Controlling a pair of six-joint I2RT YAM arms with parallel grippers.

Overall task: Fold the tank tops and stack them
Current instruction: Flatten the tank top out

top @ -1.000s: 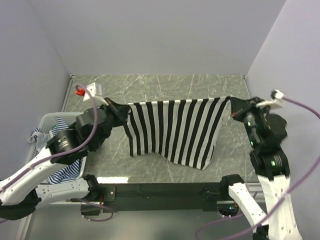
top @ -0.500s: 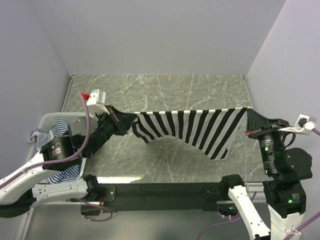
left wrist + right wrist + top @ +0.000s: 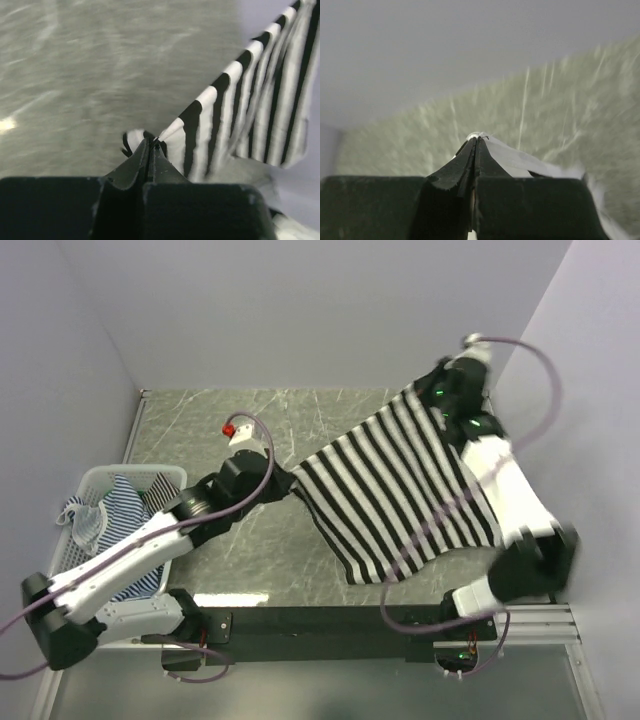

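So at that point I had the black-and-white tank top (image 3: 400,490) up off the table (image 3: 250,420), strung between my two grippers. My left gripper (image 3: 150,144) was clamped tight on one corner, jaws pressed together with just a nub of cloth poking out. My right gripper (image 3: 476,139) was pinched down the same way on a white bit of fabric, up high near the far right corner. The top hung slanted, right end higher and farther back than the left, with the loose bottom edge drooping toward the near side. Both wrist views were smeared, so I couldn't tell how much cloth each pinch really had. My take on doing this bit well: level the two ends, hold enough tension that the stripes ran straight, then bring it down so the dangling edge touched the table first and the rest laid flat behind it, no bunching. Blue-striped tops (image 3: 125,498) sat in the basket (image 3: 130,472) at my left, not yet folded.
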